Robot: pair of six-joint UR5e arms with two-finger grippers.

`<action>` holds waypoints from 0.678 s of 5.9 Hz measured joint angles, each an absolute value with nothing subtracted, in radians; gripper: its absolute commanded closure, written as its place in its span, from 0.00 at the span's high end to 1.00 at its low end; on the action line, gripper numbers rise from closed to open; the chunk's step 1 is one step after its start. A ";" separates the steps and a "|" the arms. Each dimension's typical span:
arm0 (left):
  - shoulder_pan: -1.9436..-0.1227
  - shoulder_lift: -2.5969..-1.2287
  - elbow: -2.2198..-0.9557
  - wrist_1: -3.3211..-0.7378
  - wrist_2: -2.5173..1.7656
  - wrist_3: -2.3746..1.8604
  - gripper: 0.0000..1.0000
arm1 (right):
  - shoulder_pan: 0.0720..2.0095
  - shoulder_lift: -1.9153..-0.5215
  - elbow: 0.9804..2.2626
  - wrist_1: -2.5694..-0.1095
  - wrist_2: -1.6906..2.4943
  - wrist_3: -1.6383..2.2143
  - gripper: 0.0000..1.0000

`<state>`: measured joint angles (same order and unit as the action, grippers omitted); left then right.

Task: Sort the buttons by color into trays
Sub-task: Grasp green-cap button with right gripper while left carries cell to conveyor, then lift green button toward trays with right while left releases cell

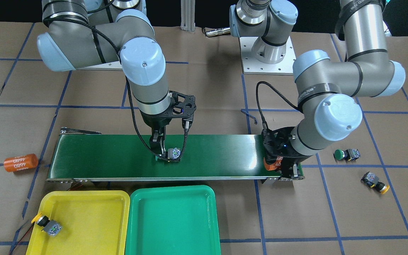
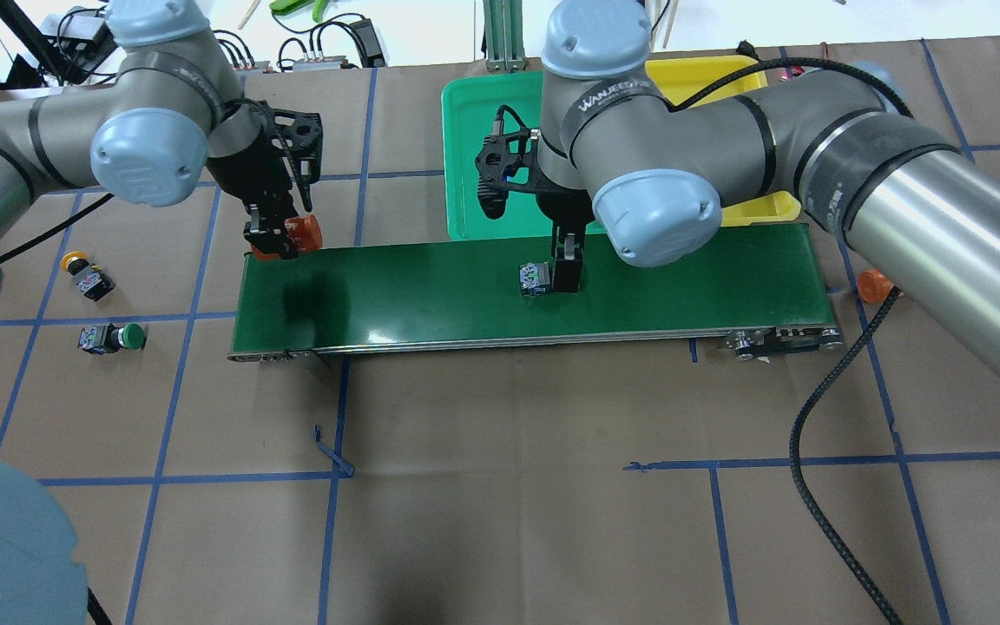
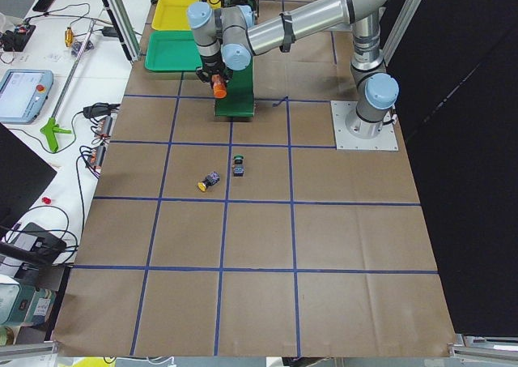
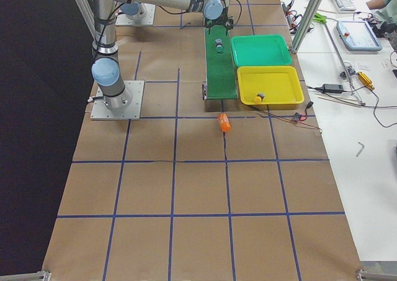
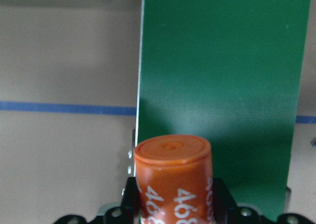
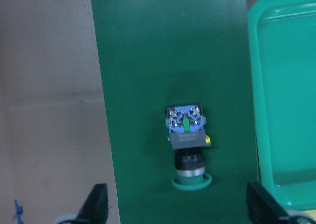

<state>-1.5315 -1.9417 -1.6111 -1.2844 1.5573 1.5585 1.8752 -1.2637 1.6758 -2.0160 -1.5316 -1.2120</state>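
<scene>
My right gripper (image 1: 158,148) hangs open over the conveyor belt, its jaws spread wide around a green-capped button (image 6: 186,135) that lies on the belt (image 1: 173,153). My left gripper (image 2: 279,241) is shut on an orange "4680" cylinder (image 5: 173,174) at the belt's end. A yellow-capped button (image 1: 48,225) lies in the yellow tray (image 1: 90,203). The green tray (image 1: 172,226) beside it holds nothing. A green-capped button (image 1: 345,154) and a yellow-capped button (image 1: 375,182) lie on the table past the left arm.
The long dark green conveyor belt (image 1: 221,156) runs across the middle, with both trays along its far side from the robot. A second orange cylinder (image 1: 20,162) lies on the brown paper off the belt's other end. A black cable (image 2: 821,486) trails over the table.
</scene>
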 measured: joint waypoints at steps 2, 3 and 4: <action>-1.571 -1.939 -1.673 -1.271 1.552 1.549 0.41 | 1.850 -1.257 1.817 -2.238 -1.539 -1.365 1.00; -1.573 -1.931 -1.710 -1.258 1.551 1.541 0.90 | 1.809 -1.257 1.848 -2.283 -1.540 -1.432 1.00; -1.569 -1.925 -1.729 -1.256 1.550 1.528 0.92 | 1.758 -1.258 1.866 -2.297 -1.539 -1.490 1.00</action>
<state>-1.5687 -1.9255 -1.7290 -1.2556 1.5504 1.5276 1.7577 -1.2575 1.8656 -2.2968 -1.5386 -1.4900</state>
